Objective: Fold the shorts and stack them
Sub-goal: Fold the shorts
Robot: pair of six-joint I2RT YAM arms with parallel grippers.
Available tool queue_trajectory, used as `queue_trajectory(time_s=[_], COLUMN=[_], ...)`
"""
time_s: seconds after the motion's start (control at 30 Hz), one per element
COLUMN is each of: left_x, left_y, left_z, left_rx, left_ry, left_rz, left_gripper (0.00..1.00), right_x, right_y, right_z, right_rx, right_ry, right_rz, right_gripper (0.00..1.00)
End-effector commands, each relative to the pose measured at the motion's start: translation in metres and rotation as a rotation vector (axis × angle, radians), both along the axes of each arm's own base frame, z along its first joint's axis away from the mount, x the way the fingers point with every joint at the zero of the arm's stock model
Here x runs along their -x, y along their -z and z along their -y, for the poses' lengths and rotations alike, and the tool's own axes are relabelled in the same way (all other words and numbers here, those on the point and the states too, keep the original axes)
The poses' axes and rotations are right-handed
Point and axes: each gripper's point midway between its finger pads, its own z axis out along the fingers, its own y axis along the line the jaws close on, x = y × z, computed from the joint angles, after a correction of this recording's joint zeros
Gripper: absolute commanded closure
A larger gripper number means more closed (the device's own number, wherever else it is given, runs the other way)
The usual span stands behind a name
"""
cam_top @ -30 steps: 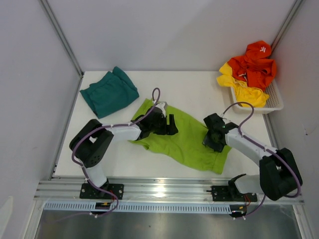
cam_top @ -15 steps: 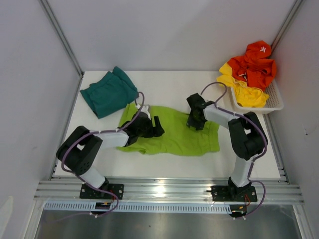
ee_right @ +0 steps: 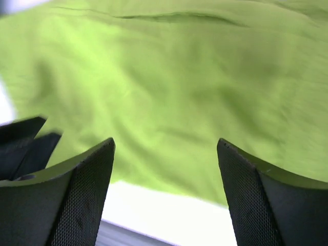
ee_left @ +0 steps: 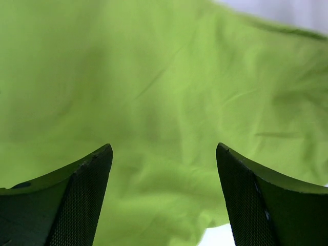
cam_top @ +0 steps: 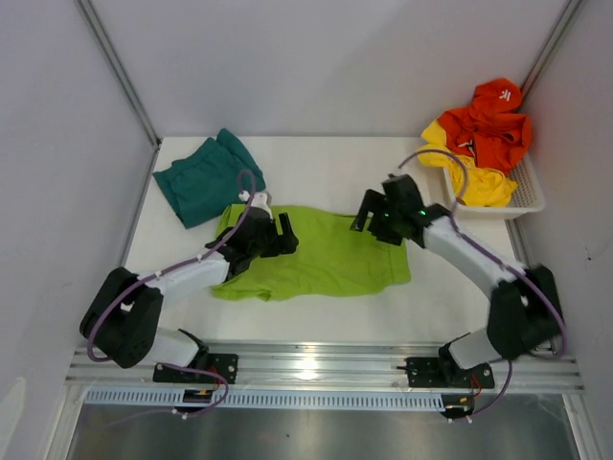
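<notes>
- The lime green fabric shorts [cam_top: 326, 257] lie spread flat at the centre of the white table [cam_top: 326, 163], probably laid out ready for a fold.
- The folded teal fabric shorts [cam_top: 206, 180] sit at the upper left, likely as the base of the stack.
- The left gripper [cam_top: 283, 233] hovers over the green fabric's left part, jaws spread wide, grasping nothing.
- The right gripper [cam_top: 367, 215] hovers at the garment's upper right edge, jaws released, holding nothing.
</notes>
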Motion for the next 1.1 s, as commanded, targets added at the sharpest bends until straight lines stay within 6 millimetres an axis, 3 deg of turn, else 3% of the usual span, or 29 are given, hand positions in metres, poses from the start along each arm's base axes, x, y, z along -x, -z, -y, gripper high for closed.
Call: queue_trajectory(time_s=[0.0, 0.03, 0.07, 0.1, 0.13, 0.17, 0.2, 0.23, 0.3, 0.33, 0.4, 0.53, 0.57, 0.63, 0.7, 0.87, 1.03, 1.07], left_x=[-0.018, -0.016, -0.016, -0.021, -0.018, -0.021, -0.023, -0.019, -0.019, -0.014, -0.017, -0.019, -0.020, -0.026, -0.025, -0.027, -0.029, -0.026], left_y=[-0.065, -0.067, -0.070, -0.084, -0.080, -0.086, -0.093, -0.088, -0.089, -0.085, -0.071, -0.052, -0.043, -0.047, -0.037, -0.027, -0.015, -0.007], left_z=[0.012, 0.017, 0.022, 0.031, 0.044, 0.052, 0.063, 0.079, 0.095, 0.106, 0.129, 0.149, 0.156, 0.169, 0.176, 0.178, 0.180, 0.176], left_rx=[-0.053, -0.076, -0.077, -0.055, -0.045, -0.027, -0.004, 0.007, 0.010, 0.003, -0.008, 0.030, 0.037, 0.083, 0.097, 0.084, 0.053, 0.027], left_ry=[0.011, 0.024, 0.036, 0.050, 0.092, 0.107, 0.125, 0.175, 0.206, 0.235, 0.268, 0.284, 0.299, 0.302, 0.321, 0.318, 0.333, 0.333], left_rz=[0.146, 0.157, 0.158, 0.180, 0.169, 0.180, 0.197, 0.183, 0.181, 0.175, 0.145, 0.079, 0.057, 0.063, 0.031, 0.012, -0.005, -0.030], left_gripper=[0.16, 0.16, 0.15, 0.15, 0.15, 0.15, 0.15, 0.15, 0.15, 0.15, 0.15, 0.15, 0.15, 0.15, 0.15, 0.15, 0.15, 0.15], right_x=[0.033, 0.040, 0.056, 0.065, 0.074, 0.085, 0.095, 0.099, 0.114, 0.117, 0.128, 0.138, 0.138, 0.142, 0.131, 0.105, 0.089, 0.090], right_y=[-0.042, -0.041, -0.023, -0.019, -0.024, -0.010, -0.011, -0.009, 0.001, -0.005, 0.002, 0.024, 0.027, 0.046, 0.050, 0.058, 0.059, 0.067], right_z=[0.029, 0.037, 0.044, 0.047, 0.049, 0.055, 0.060, 0.066, 0.076, 0.080, 0.094, 0.099, 0.097, 0.097, 0.088, 0.091, 0.093, 0.095], right_rx=[-0.168, -0.199, -0.193, -0.202, -0.229, -0.233, -0.233, -0.233, -0.207, -0.226, -0.199, -0.195, -0.197, -0.190, -0.267, -0.352, -0.391, -0.382], right_ry=[0.093, 0.155, 0.180, 0.205, 0.225, 0.284, 0.316, 0.376, 0.433, 0.467, 0.563, 0.643, 0.647, 0.684, 0.701, 0.773, 0.817, 0.825], right_rz=[0.076, 0.058, 0.019, 0.004, 0.016, -0.027, -0.034, -0.044, -0.061, -0.033, -0.019, -0.089, -0.103, -0.150, -0.127, -0.005, 0.065, 0.059], right_gripper=[0.17, 0.17, 0.17, 0.17, 0.15, 0.14, 0.11, 0.01, 0.01, 0.00, 0.01, 0.01, 0.01, 0.01, 0.01, 0.01, 0.01, 0.01])
